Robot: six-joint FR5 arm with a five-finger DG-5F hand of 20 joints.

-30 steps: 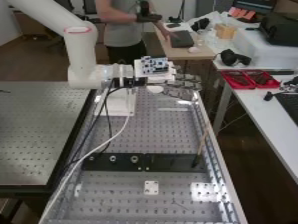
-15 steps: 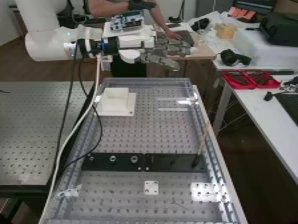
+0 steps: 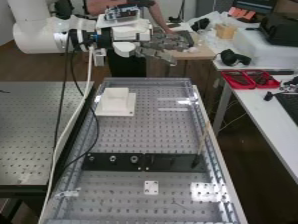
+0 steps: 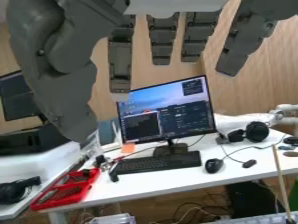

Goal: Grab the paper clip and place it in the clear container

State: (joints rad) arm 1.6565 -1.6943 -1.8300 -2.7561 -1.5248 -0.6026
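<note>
Raised above the bench's far end, the hand [image 3: 158, 44] stands open, its fingers pointing to the right in the high view. In the wrist view the hand [image 4: 161, 37] has straight, spread fingers, with the thumb hanging apart from them and nothing held between. On the bench plate, near its close end, lies a thin small thing [image 3: 178, 204]; I cannot tell whether it is the paper clip. I cannot make out a clear container with certainty.
A white block on a square base [image 3: 116, 103] stands at the bench's far left. A black bar [image 3: 113, 161] with round fittings crosses the perforated plate, and a thin stick [image 3: 203, 137] leans at the right rail. Cables hang from the arm along the left.
The hand has risen away from the bench and shifted left in the high view, quickly at first, then slightly. The white block is now uncovered. The hanging cables have swung left.
</note>
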